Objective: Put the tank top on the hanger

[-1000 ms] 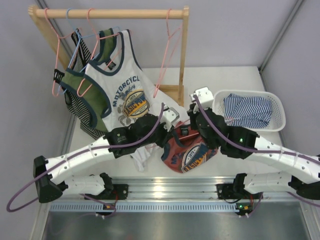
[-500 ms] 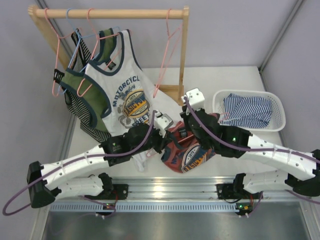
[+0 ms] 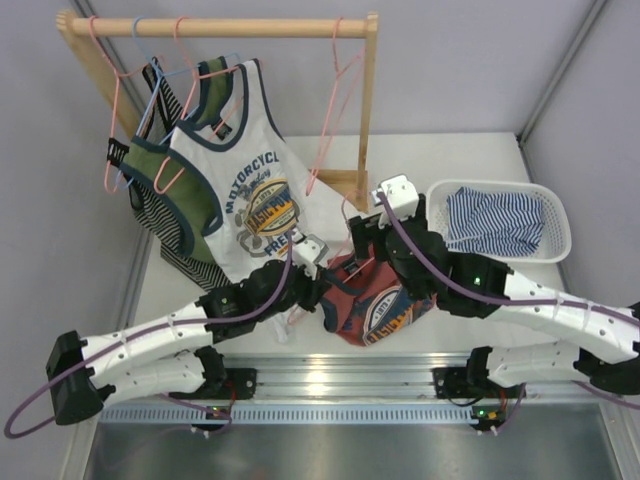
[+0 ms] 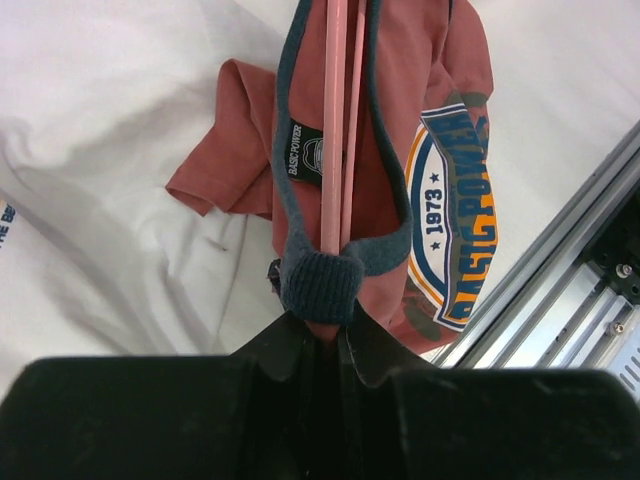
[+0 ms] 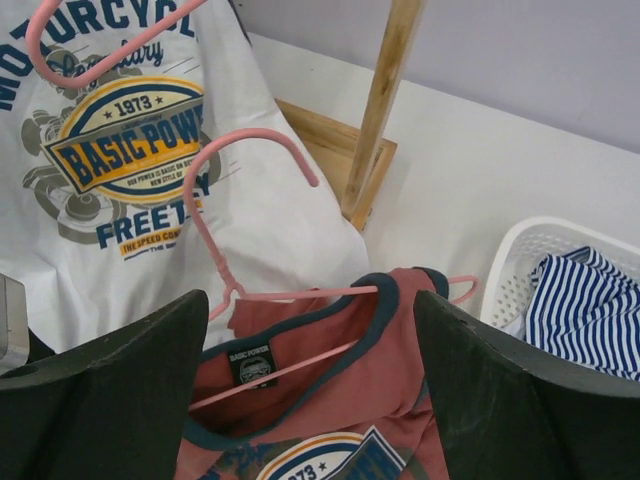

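**While left claw (image 4: 322, 335) pins hanger (image 5: 300, 293), move the right claw away**

Since left claw is clamped on hanger plus navy strap (image 4: 320, 285), right claw (image 5: 310, 300) hangs w/ jaws wide apart, holding nothing. Tank top (image 3: 375, 305) lies on table (image 3: 470, 160), near-centre, btwn arms. My call: hold clamp firm, move right claw away from right shoulder, already over hanger tip, no tugging. Neck & hook point far; long axis far-left to near-right.

Top external: high above the near edge of the table (image 3: 470, 160), looking down toward the wooden rack (image 3: 220, 27). Wrist cameras sit close (left steeply downward, right angled forward). All three share the tank top (image 3: 375, 308) and pink hanger (image 4: 334, 120).
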You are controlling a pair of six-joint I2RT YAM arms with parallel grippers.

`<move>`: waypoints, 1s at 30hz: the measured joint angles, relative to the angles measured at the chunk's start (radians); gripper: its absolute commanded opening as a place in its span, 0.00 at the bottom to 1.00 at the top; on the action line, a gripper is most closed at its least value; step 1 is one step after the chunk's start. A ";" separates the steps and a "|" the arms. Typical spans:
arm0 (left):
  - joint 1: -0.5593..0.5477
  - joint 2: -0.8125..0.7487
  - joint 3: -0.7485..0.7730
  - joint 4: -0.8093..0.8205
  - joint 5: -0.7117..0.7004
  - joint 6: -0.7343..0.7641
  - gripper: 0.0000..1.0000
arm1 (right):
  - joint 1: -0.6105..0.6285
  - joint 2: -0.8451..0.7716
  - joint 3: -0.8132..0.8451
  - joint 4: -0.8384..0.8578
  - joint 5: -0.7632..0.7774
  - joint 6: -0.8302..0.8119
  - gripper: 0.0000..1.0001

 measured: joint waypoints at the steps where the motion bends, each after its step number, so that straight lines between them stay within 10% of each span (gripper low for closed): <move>1: 0.000 -0.008 -0.011 0.005 -0.004 -0.006 0.00 | 0.000 -0.009 0.000 0.001 0.006 -0.001 0.87; 30: 0.000 -0.269 -0.250 0.058 -0.201 -0.225 0.00 | 0.000 -0.180 -0.003 0.002 0.120 0.006 1.00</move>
